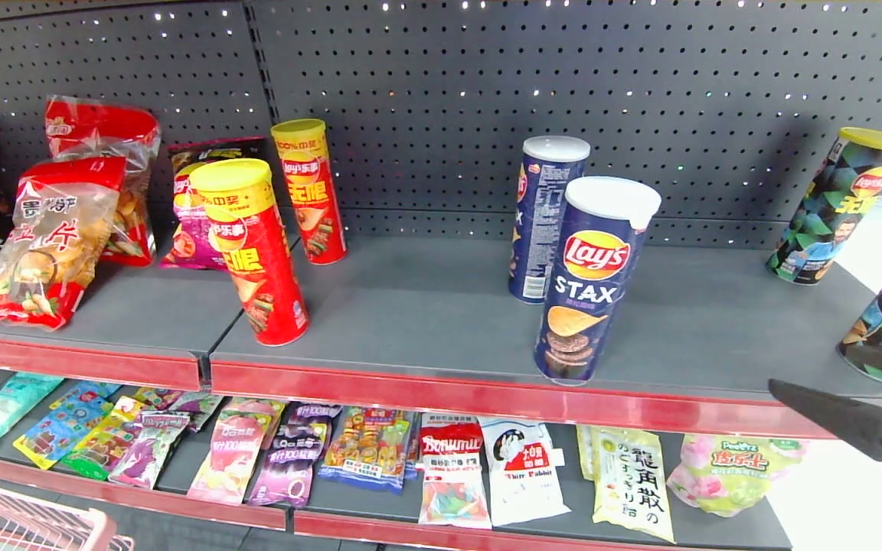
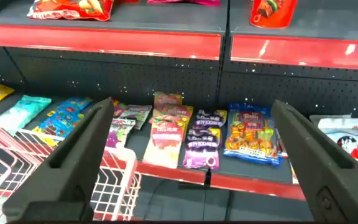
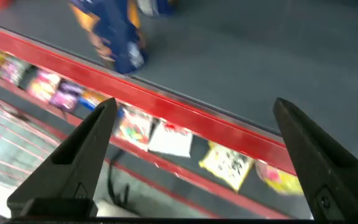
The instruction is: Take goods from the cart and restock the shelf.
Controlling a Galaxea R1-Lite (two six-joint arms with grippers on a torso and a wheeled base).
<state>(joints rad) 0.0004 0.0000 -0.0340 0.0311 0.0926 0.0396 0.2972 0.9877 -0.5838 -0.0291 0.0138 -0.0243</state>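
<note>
Swinging left, the open right gripper could tip the near blue can off the shelf; the left gripper is open too.

The left gripper is matte black; its two fingers are long, flat-sided wedges tapering to blunt tips; the right gripper looks the same; one finger on each carries a small round recess.

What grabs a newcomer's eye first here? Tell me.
The tall dark-blue cardboard chip canister with a white lid stands at the front edge of the grey metal shelf. Left of it stands a red cylindrical chip canister with a yellow lid.
</note>
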